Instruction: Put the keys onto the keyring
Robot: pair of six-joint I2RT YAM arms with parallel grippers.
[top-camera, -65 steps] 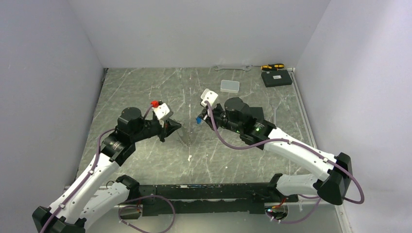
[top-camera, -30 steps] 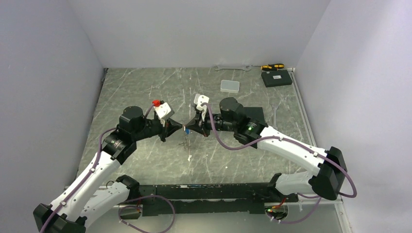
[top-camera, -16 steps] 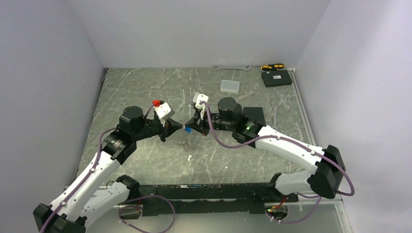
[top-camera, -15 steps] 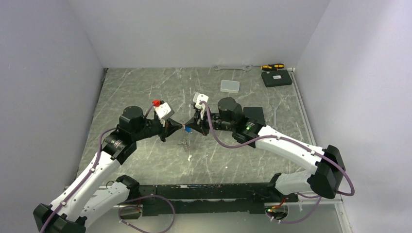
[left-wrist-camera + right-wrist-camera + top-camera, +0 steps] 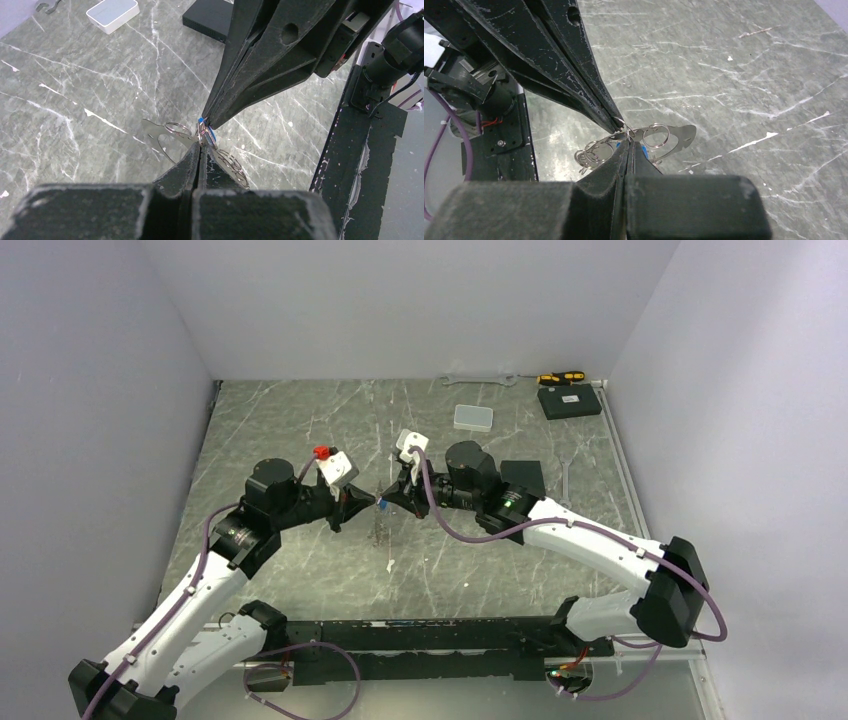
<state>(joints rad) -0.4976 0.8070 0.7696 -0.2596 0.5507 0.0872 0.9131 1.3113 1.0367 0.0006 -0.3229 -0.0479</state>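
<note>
My two grippers meet tip to tip above the middle of the table. My left gripper (image 5: 370,502) (image 5: 201,146) is shut on the keyring (image 5: 156,135), a flat shiny band with small wire loops that hangs from its tips (image 5: 681,135). My right gripper (image 5: 386,504) (image 5: 628,141) is shut on the blue key (image 5: 211,133), pressed against the ring right at the left fingertips. The blue head barely shows beside the right fingers (image 5: 644,150). A small pale thing (image 5: 390,564) lies on the table below. I cannot tell whether it is the plain key.
A clear rectangular box (image 5: 472,417) lies at the back. A black box (image 5: 569,401), a yellow-handled screwdriver (image 5: 560,377) and a wrench (image 5: 478,380) lie along the back wall. Another wrench (image 5: 566,478) lies at the right. The black base rail (image 5: 440,635) runs along the near edge.
My right gripper has carried the blue key left and down to the left gripper's tips and now touches the keyring. The left arm has barely moved.
</note>
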